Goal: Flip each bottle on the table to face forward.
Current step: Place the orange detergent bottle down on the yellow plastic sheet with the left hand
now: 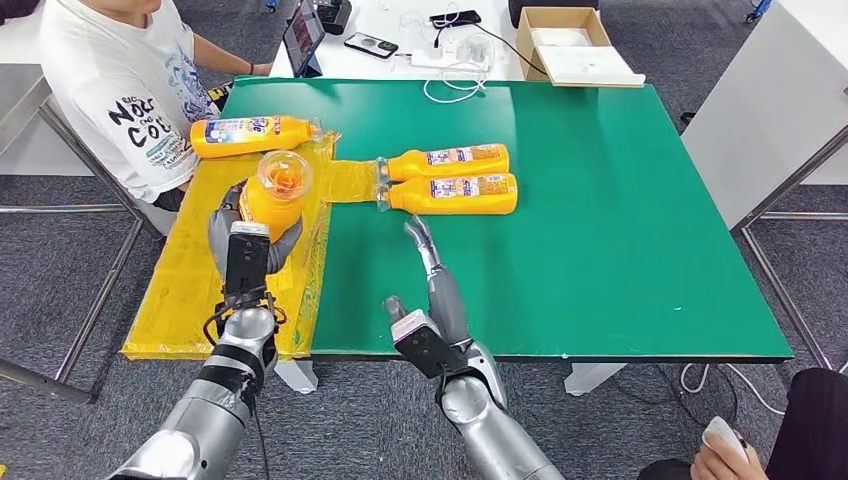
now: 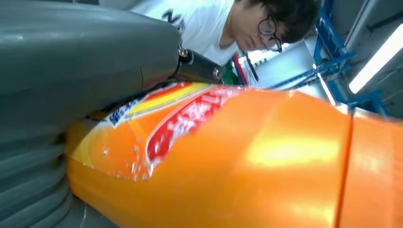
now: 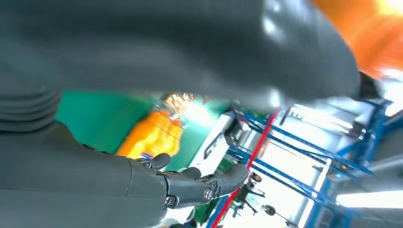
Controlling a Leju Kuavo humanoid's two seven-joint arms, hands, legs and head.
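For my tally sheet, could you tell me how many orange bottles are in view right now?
4: one held in the left hand over the yellow mat, one lying at the mat's far end, and two lying side by side on the green table and.

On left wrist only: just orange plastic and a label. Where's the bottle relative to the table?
Observer: Head view: the left hand holds that bottle off the surface, over the yellow sheet on the table's left side.
Operator: Other bottles?
Observer: Three lie flat: one bottle near the person on the sheet, and a pair side by side on the green table.
Operator: Right hand busy?
Observer: No. The right hand holds nothing, fingers extended, over the green surface just short of the pair.
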